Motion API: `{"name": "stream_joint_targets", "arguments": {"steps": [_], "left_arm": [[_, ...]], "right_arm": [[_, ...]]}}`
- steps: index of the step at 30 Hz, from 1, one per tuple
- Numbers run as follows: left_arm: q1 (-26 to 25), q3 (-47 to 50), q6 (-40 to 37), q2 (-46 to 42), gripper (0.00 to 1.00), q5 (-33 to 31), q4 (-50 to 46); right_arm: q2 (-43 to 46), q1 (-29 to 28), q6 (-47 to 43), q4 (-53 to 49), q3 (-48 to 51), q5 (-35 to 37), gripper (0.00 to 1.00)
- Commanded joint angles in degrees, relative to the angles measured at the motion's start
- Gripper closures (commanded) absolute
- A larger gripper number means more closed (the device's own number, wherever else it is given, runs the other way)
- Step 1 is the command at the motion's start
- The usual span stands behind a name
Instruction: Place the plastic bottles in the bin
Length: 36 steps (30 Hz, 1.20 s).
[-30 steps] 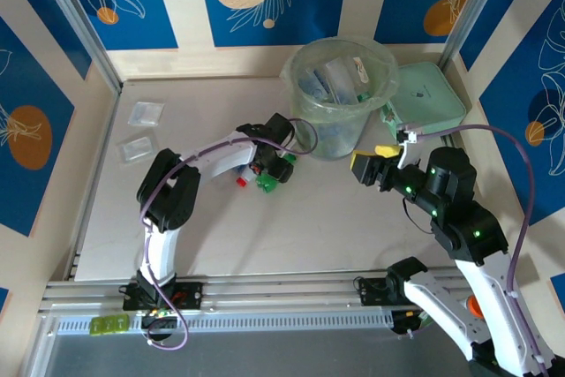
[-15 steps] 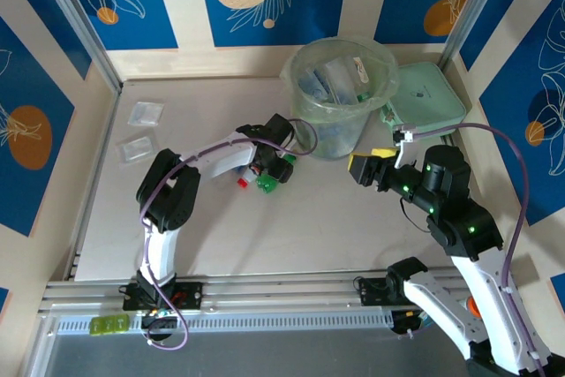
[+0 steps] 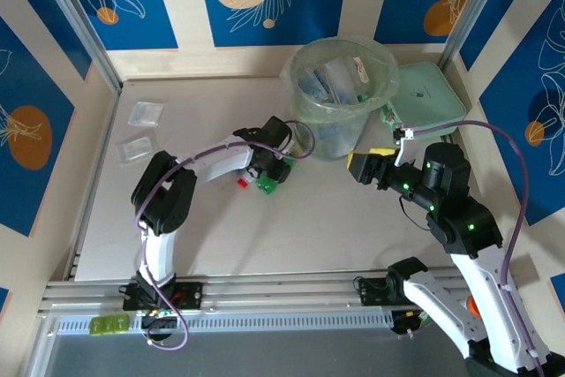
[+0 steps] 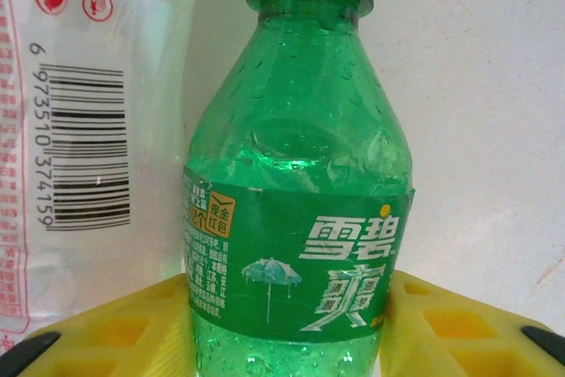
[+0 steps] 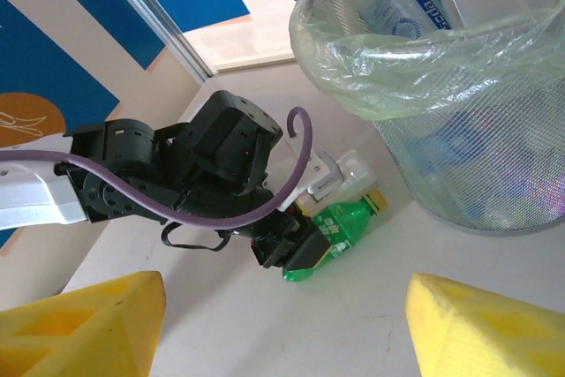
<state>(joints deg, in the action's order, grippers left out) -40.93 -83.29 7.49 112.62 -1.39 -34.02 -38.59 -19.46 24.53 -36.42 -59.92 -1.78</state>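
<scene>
A green bottle (image 4: 300, 218) with a yellow cap lies on the table just left of the bin (image 3: 331, 134). My left gripper (image 4: 287, 324) is shut on it, a yellow pad (image 4: 124, 328) pressed against each side of its label. From above, the left gripper (image 3: 272, 169) covers most of the green bottle (image 3: 267, 184). A white bottle (image 4: 79, 130) with a red cap lies against it. The bin (image 5: 477, 130) holds several clear bottles. My right gripper (image 3: 362, 165) hangs open beside the bin, its fingers (image 5: 88, 324) wide apart with nothing between them.
A flat pale-green lid (image 3: 433, 99) lies right of the bin. Two clear packets (image 3: 146, 113) rest at the table's far left. The left arm's purple cable (image 5: 291, 156) loops near the bin's wall.
The left jaws have closed in onto the green bottle. The right gripper has drifted slightly left towards the bin.
</scene>
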Motion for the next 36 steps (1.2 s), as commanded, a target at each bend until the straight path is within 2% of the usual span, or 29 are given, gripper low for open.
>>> {"name": "stream_joint_targets", "arguments": {"steps": [1, 12, 18, 21, 23, 28, 32, 36], "left_arm": [[-0.9, 2.5, 1.7, -3.0, 0.52, 3.4, -1.3], [-0.9, 8.7, 4.8, -16.9, 0.52, 7.0, 0.6], [-0.9, 12.1, 5.1, -26.7, 0.51, 9.4, 1.8], [-0.9, 13.9, 5.1, -32.1, 0.51, 11.5, 3.4], [-0.9, 15.5, 5.6, -36.0, 0.51, 13.7, 5.5], [-0.9, 19.3, 8.6, -42.4, 0.51, 21.6, 13.3], [-0.9, 19.8, 10.1, -44.3, 0.51, 25.9, 16.0], [-0.9, 20.6, 10.5, -46.5, 0.52, 26.2, 17.0]], "right_arm": [[-0.5, 0.3, 0.8, 0.5, -1.2, -0.8, 0.28], [-0.9, 0.1, 2.9, 2.3, 3.3, -3.9, 0.28], [-3.2, -0.5, 6.3, 7.3, 6.3, -10.8, 0.28], [-6.0, -0.9, 8.5, 10.4, 6.4, -15.2, 0.26], [-7.7, -0.9, 10.9, 12.7, 6.2, -16.9, 0.21], [-13.2, -1.0, 17.0, 19.9, 5.4, -21.6, 0.14], [-18.7, -2.1, 18.6, 23.0, 2.3, -22.6, 0.14], [-23.5, -5.5, 16.8, 22.9, -2.1, -21.3, 0.15]]}}
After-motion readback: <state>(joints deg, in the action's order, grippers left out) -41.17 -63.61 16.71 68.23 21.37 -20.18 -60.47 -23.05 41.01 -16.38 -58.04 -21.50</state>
